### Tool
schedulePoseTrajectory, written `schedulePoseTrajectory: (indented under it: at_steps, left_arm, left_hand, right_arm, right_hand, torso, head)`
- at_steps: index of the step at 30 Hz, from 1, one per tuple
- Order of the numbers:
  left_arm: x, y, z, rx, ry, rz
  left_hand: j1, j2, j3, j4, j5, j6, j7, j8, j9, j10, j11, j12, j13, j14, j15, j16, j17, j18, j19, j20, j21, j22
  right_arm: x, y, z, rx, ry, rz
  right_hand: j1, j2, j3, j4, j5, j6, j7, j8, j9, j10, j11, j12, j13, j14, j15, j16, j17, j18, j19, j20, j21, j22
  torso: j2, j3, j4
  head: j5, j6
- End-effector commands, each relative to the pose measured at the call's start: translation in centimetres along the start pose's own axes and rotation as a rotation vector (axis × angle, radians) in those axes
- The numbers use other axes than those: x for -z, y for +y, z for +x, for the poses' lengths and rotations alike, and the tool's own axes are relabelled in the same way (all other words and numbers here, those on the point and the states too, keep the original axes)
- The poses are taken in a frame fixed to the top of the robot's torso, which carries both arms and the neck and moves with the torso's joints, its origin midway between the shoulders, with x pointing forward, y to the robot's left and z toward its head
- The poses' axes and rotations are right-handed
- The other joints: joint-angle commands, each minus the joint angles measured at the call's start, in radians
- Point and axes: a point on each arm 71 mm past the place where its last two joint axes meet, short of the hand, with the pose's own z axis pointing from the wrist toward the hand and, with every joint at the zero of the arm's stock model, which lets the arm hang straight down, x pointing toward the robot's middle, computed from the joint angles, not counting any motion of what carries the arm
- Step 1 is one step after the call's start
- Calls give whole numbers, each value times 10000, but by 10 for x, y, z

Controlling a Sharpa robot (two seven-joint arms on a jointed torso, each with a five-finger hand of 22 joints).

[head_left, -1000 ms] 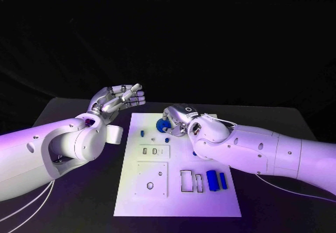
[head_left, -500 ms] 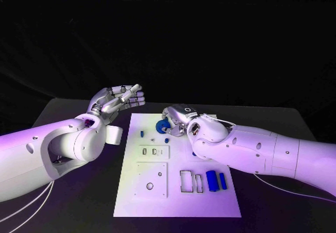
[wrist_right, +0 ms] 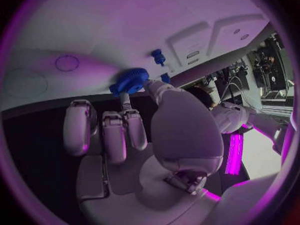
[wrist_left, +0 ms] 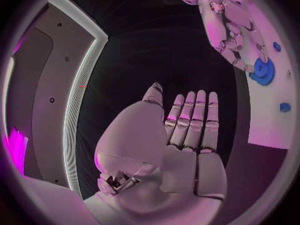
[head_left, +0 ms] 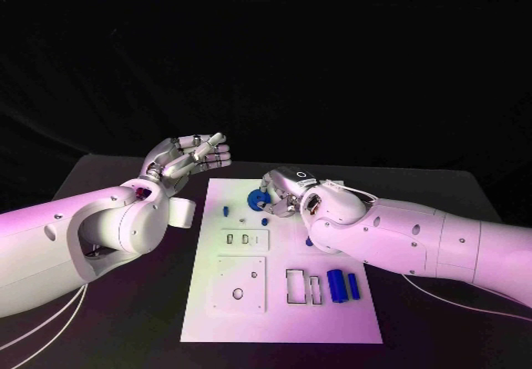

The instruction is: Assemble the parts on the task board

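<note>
The white task board (head_left: 277, 311) lies in the middle of the black table. At its far end my right hand (head_left: 284, 192) pinches a blue gear (head_left: 257, 201) between thumb and a finger, low over the board. The right wrist view shows the blue gear (wrist_right: 130, 81) at the fingertips (wrist_right: 125, 101), against the task board (wrist_right: 125, 25). My left hand (head_left: 188, 155) hangs in the air left of the board's far end, holding nothing. In the left wrist view the left hand (wrist_left: 184, 135) has its fingers stretched side by side, with the blue gear (wrist_left: 262, 73) and the right hand (wrist_left: 226, 22) beyond.
Small blue pegs (head_left: 225, 210) (head_left: 264, 221) stand near the gear. Two blue cylinders (head_left: 335, 285) (head_left: 353, 286) lie beside rectangular slots (head_left: 297, 287) at the board's near right. A square plate with holes (head_left: 241, 283) sits near left.
The right hand with the gear has shifted only very slightly. The left hand has stayed where it was.
</note>
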Motion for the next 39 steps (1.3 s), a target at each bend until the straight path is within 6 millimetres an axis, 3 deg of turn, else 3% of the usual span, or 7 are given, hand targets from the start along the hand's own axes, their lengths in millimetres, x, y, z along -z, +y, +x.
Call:
schedulePoseTrajectory:
  at_steps: [1,19,27,32,39]
  left_arm:
    - [-1,-1,3,58,214,46]
    - [0,-1,0,17,125,29]
    - [0,-1,-1,6,99,45]
    - [0,-1,-1,7,103,50]
    - [0,-1,-1,1,90,52]
  left_hand:
    - [90,18,-41,18,36,-96,353,66,13,-21,73,-48,-11,-97,-2,-37,11,48,-88,18,-21,-18]
    - [90,18,-41,18,36,-96,353,66,13,-21,73,-48,-11,-97,-2,-37,11,48,-88,18,-21,-18]
    - [103,23,-44,21,24,-106,355,67,13,-27,77,-64,-12,-115,3,-45,11,45,-100,19,-26,-25]
    - [106,23,-45,21,23,-107,355,68,14,-27,78,-66,-11,-118,4,-46,12,44,-102,19,-27,-27]
    - [106,23,-45,21,23,-107,355,68,14,-27,78,-66,-11,-118,4,-46,12,44,-102,19,-27,-27]
  right_arm:
    - [0,-4,3,-226,518,195]
    - [9,-21,-5,-349,390,553]
    - [15,-19,-9,-456,208,419]
    - [15,-17,-10,-511,100,392]
    - [12,-12,-11,-624,-76,289]
  right_hand:
    - [-192,46,92,10,127,81,10,53,6,64,-5,49,1212,1060,11,40,2635,-63,74,-22,13,238]
    - [-249,79,166,-22,233,145,-9,63,9,150,-23,128,1315,1060,-2,40,2635,-80,122,-33,70,307]
    - [-251,78,188,-31,254,179,-17,74,14,182,-31,157,1354,1060,-8,40,2635,-86,138,-38,89,329]
    - [-249,76,194,-34,257,181,-18,73,13,192,-33,166,1365,1060,-9,40,2635,-87,142,-39,94,334]
    - [-261,49,259,-50,280,34,10,-37,-40,192,-17,162,1360,1060,-7,40,2635,-86,144,-45,85,335]
  torso:
    - [-3,3,13]
    - [0,7,-15]
    - [14,11,-28]
    - [10,6,17]
    - [18,-4,5]
  head:
    - [2,-20]
    - [60,-14]
    - [40,-4]
    - [12,-4]
    - [25,-12]
